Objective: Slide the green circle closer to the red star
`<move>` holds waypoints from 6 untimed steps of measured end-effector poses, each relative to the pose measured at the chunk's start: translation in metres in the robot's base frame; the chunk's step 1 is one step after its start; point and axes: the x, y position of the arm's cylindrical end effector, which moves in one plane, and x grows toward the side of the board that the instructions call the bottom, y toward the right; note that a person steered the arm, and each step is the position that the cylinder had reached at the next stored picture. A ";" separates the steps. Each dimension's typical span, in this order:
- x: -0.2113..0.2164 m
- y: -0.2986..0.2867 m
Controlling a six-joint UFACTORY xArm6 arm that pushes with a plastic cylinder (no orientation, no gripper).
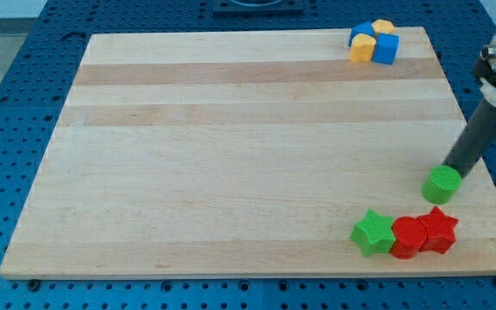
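Risk of overshoot: a push from the frame's upper right could drive the green circle (443,183) off-line, disturbing the red block (409,238) or green star (373,232). Green circle lies lower right on the surface (231,129), just above the red star (439,229). No fingers exist; my tip (452,170) touches the circle's upper right edge.

my tip hidden behind green circle (443,183), arm cut off at the view's right edge
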 end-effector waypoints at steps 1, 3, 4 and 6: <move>-0.028 -0.003; -0.008 -0.024; 0.006 -0.025; 0.028 -0.025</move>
